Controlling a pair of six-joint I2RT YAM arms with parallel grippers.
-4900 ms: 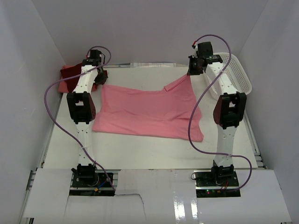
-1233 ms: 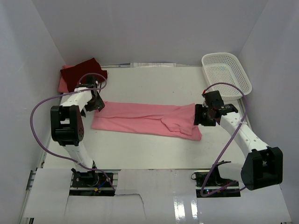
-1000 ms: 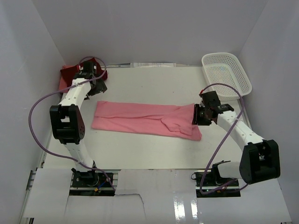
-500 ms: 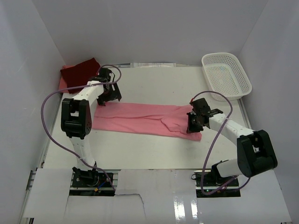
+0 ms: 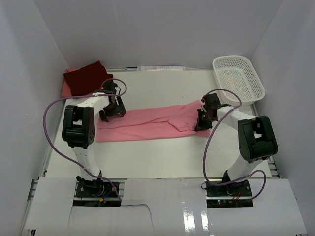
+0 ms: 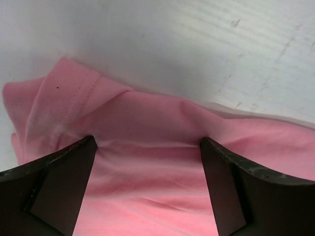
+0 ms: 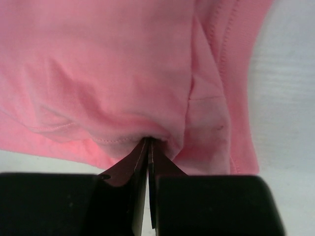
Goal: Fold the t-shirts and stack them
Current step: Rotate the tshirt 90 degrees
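From above: pink t-shirt (image 5: 147,123) folded into a long strip across mid-frame, right end dragged higher than half a second ago; left gripper (image 5: 112,114) now down at the left end; maroon t-shirt (image 5: 87,76) upper left. Left wrist: fingers spread wide, straddling cloth, clamping nothing. Right wrist: right gripper (image 7: 148,142) pinched tight on the hem. Probably set for the crosswise fold.

White table (image 5: 157,157) w/ pink tee (image 5: 147,123) mid, maroon tee (image 5: 65,90) far-left corner, mesh basket (image 5: 238,78) far-right.

White table (image 5: 162,158) boxed on three sides by plain white walls (image 5: 157,32); soft even light
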